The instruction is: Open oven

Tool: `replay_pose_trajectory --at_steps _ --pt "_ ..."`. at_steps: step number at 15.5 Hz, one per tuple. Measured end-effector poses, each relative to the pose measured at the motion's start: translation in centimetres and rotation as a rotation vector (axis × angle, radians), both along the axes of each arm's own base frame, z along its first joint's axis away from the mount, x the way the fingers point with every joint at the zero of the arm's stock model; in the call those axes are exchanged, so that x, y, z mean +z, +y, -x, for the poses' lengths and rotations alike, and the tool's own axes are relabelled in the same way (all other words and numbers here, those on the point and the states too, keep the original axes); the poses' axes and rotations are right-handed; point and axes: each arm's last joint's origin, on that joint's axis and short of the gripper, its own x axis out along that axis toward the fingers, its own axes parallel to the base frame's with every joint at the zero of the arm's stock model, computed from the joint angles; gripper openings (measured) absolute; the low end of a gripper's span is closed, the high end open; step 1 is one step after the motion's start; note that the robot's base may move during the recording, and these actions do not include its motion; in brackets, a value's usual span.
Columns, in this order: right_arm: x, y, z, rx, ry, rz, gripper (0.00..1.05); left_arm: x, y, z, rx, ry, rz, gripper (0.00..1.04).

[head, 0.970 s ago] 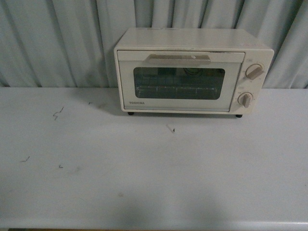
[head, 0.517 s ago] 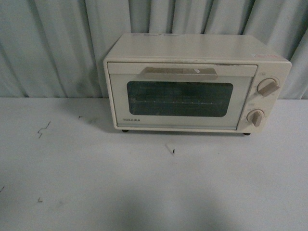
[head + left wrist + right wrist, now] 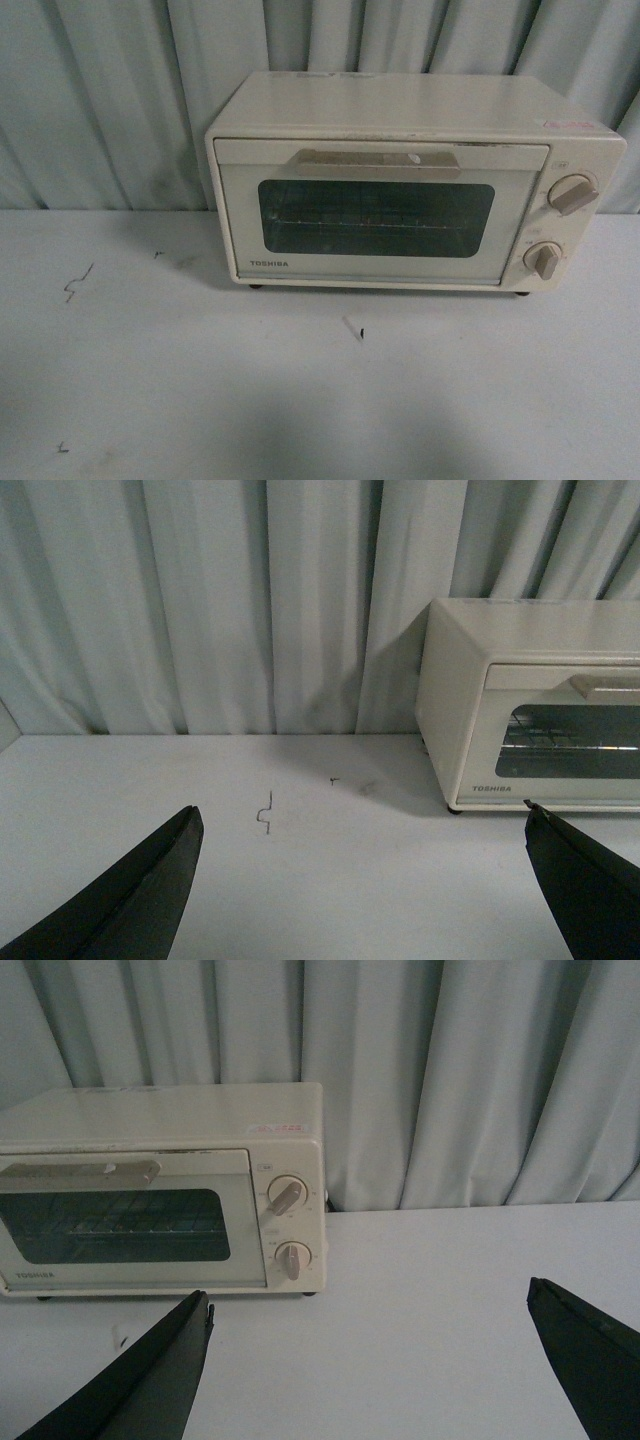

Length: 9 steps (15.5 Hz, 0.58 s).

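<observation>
The cream-white Toshiba oven (image 3: pixel 410 180) stands on the white table against the curtain, door shut, with a beige bar handle (image 3: pixel 378 163) above the dark window and two beige knobs (image 3: pixel 572 194) at its right. Neither gripper shows in the front view. In the left wrist view the oven (image 3: pixel 530 715) is far ahead to one side, and my left gripper (image 3: pixel 360 825) is open and empty over bare table. In the right wrist view the oven (image 3: pixel 165 1185) is ahead to the other side, and my right gripper (image 3: pixel 368 1300) is open and empty, well short of it.
A pale pleated curtain (image 3: pixel 120 90) hangs right behind the table (image 3: pixel 300 400). Small dark scuff marks (image 3: pixel 72 285) and a tiny speck (image 3: pixel 355 330) lie on the tabletop in front of the oven.
The oven has grown larger and lower in the front view, so the camera has come closer to it. The door stays shut.
</observation>
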Motion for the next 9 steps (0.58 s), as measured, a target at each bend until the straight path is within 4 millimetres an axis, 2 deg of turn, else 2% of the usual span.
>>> replay_pose_trajectory --at_steps 3,4,5,7,9 --pt "0.0 0.0 0.0 0.000 0.000 0.000 0.98 0.0 0.0 0.0 0.000 0.002 0.000 0.98" --pt "0.0 0.0 0.0 0.000 0.000 0.000 0.98 -0.1 -0.3 -0.1 0.013 0.207 0.145 0.98" --pt "0.0 0.0 0.0 0.000 -0.001 0.000 0.98 0.8 -1.3 -1.7 0.010 0.307 0.356 0.98" --pt "0.0 0.0 0.0 0.000 0.000 0.000 0.98 0.8 -3.6 -4.7 0.023 0.395 0.759 0.98" --pt "0.0 0.0 0.0 0.000 0.000 0.000 0.98 -0.9 -5.2 -6.9 0.093 0.484 1.028 0.98"
